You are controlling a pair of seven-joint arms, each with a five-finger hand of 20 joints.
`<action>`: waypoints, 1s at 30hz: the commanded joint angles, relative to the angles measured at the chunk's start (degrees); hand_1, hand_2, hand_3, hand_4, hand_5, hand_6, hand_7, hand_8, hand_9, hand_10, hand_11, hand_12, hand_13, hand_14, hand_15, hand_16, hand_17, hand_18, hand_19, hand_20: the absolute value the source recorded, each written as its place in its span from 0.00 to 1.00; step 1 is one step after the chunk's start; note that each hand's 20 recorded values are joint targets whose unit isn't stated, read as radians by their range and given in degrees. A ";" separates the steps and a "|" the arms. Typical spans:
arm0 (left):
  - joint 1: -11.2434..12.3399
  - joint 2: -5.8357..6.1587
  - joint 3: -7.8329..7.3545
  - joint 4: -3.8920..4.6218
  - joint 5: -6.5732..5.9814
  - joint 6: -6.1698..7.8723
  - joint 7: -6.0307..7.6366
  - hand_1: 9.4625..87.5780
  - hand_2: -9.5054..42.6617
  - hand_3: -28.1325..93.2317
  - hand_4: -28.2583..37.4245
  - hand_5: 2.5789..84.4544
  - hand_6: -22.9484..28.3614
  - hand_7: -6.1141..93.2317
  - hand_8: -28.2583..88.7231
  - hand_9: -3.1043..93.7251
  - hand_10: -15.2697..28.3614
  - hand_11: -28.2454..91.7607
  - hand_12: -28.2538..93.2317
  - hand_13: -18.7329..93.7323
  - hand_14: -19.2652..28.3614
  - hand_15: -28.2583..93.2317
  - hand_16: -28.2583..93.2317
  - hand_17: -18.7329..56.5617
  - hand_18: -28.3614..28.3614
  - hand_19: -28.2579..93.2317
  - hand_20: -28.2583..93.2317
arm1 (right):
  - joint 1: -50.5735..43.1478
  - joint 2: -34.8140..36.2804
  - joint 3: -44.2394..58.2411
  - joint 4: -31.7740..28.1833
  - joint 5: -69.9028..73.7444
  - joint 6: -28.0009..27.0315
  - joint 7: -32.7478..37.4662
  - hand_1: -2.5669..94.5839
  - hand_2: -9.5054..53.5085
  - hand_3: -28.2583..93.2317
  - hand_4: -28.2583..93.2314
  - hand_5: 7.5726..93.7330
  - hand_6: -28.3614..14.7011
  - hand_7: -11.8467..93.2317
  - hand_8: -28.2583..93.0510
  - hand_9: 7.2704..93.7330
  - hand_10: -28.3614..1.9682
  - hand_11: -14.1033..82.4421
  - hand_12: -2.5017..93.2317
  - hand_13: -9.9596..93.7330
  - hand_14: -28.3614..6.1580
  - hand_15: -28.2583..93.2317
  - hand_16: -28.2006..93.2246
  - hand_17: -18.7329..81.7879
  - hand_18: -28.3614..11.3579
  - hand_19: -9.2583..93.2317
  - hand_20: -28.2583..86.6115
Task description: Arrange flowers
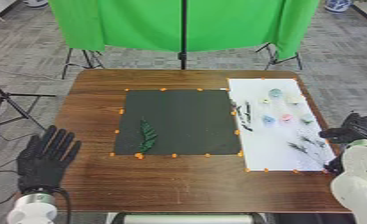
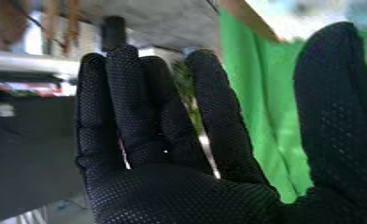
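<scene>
Brown tabletop point(image 1: 188, 185) bordered the white sheet point(image 1: 261, 155). Fingers straight, thumb apart, the right hand point(image 1: 353, 131) beside it needed a light, low pinch on what seemed a thin stem point(image 1: 298, 147).

A green fern-like leaf point(image 1: 148, 135) is laid flat toward eight o'clock on the dark mat point(image 1: 186, 112), its narrow tip pointed at twelve. On the white sheet point(image 1: 259, 140), a blue bloom point(image 1: 275, 93) is set at twelve, a small yellowish bloom point(image 1: 266, 100) just beside it toward seven, and a cream bloom point(image 1: 294, 100) at one. Near the centre, a light-blue bloom point(image 1: 268, 120) and a pink bloom point(image 1: 287, 117) are placed apart (their petals are too small to be told), with a grey-green bloom point(image 1: 306, 119) toward three. Dark slender sprigs point(image 1: 248, 112) are laid lengthwise toward ten; feathery grey-green sprigs point(image 1: 299, 147) are spread between four and five.
</scene>
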 commanded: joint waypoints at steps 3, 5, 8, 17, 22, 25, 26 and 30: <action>1.18 -0.87 -0.45 -0.15 -0.40 0.62 -0.19 0.30 0.39 0.85 0.00 0.52 0.54 0.29 0.14 0.46 0.67 0.43 0.32 0.46 0.68 0.53 0.18 0.25 0.75 0.51 0.38 | 0.42 -2.34 -2.05 2.09 3.18 -3.02 0.96 0.54 0.00 0.63 0.00 0.61 0.47 0.24 0.17 0.57 0.19 0.32 0.25 0.49 0.19 0.64 0.36 0.33 0.04 0.72 0.43; 1.06 -0.82 -0.25 0.00 -0.36 0.50 -0.31 0.30 0.39 0.85 0.00 0.52 0.54 0.29 0.14 0.46 0.67 0.43 0.32 0.46 0.68 0.53 0.18 0.25 0.75 0.51 0.38 | 1.06 -2.47 -2.99 3.62 2.08 -2.31 0.30 0.53 0.00 0.65 0.00 0.61 0.47 0.24 0.17 0.57 0.20 0.32 0.25 0.50 0.20 0.64 0.36 0.33 0.04 0.72 0.43; 1.29 -0.87 -0.32 -0.07 -0.63 0.64 -0.40 0.30 0.40 0.85 0.00 0.52 0.54 0.29 0.14 0.46 0.67 0.44 0.32 0.46 0.68 0.53 0.18 0.25 0.75 0.51 0.38 | 1.99 -2.62 -4.23 5.87 1.39 -0.90 -0.59 0.55 0.00 0.67 0.00 0.62 0.51 0.25 0.16 0.57 0.22 0.33 0.25 0.50 0.22 0.64 0.37 0.34 0.05 0.72 0.43; 1.32 -1.26 -0.32 -0.36 -1.22 1.38 -0.65 0.30 0.41 0.84 0.00 0.53 0.55 0.29 0.14 0.46 0.67 0.44 0.32 0.46 0.68 0.54 0.18 0.25 0.75 0.52 0.38 | -0.20 -2.79 -4.94 6.95 -3.45 7.02 -1.86 0.65 0.00 0.72 0.00 0.79 0.62 0.32 0.29 0.71 0.40 0.36 0.33 0.60 0.37 0.65 0.42 0.38 0.09 0.73 0.44; 1.52 -1.35 -0.58 -0.32 -1.62 1.69 -0.96 0.29 0.41 0.84 0.00 0.53 0.55 0.29 0.14 0.46 0.67 0.44 0.32 0.46 0.68 0.54 0.18 0.25 0.75 0.52 0.38 | 0.16 -2.10 -5.94 6.65 -4.91 9.95 -2.10 0.64 0.00 0.77 0.00 0.81 0.62 0.35 0.32 0.77 0.45 0.31 0.41 0.62 0.44 0.63 0.49 0.39 0.10 0.73 0.44; 1.38 -1.29 -0.44 -0.06 -1.88 1.36 -1.25 0.29 0.41 0.84 0.00 0.53 0.55 0.29 0.14 0.46 0.67 0.44 0.32 0.46 0.68 0.54 0.18 0.25 0.75 0.52 0.37 | -0.18 -2.10 -6.19 6.40 -5.73 12.09 -2.57 0.64 0.00 0.78 0.00 0.82 0.61 0.36 0.34 0.79 0.46 0.29 0.43 0.63 0.47 0.62 0.51 0.39 0.11 0.74 0.44; 1.27 -1.22 -0.37 -0.01 -1.91 1.41 -1.48 0.29 0.41 0.85 0.00 0.53 0.55 0.29 0.14 0.46 0.67 0.44 0.32 0.46 0.68 0.54 0.18 0.25 0.75 0.52 0.37 | -0.52 -2.13 -6.27 6.46 -6.30 12.87 -2.78 0.64 0.00 0.78 0.00 0.82 0.61 0.36 0.34 0.79 0.47 0.29 0.44 0.63 0.48 0.62 0.51 0.40 0.11 0.74 0.44; 0.96 -1.01 0.13 0.27 -1.93 1.05 -2.10 0.29 0.41 0.85 0.00 0.53 0.55 0.29 0.14 0.46 0.67 0.44 0.32 0.46 0.69 0.54 0.18 0.25 0.75 0.52 0.37 | -1.64 -2.34 -5.26 5.53 -4.99 13.30 -2.95 0.64 0.00 0.79 0.00 0.82 0.61 0.36 0.36 0.80 0.47 0.27 0.46 0.64 0.49 0.62 0.52 0.40 0.11 0.74 0.44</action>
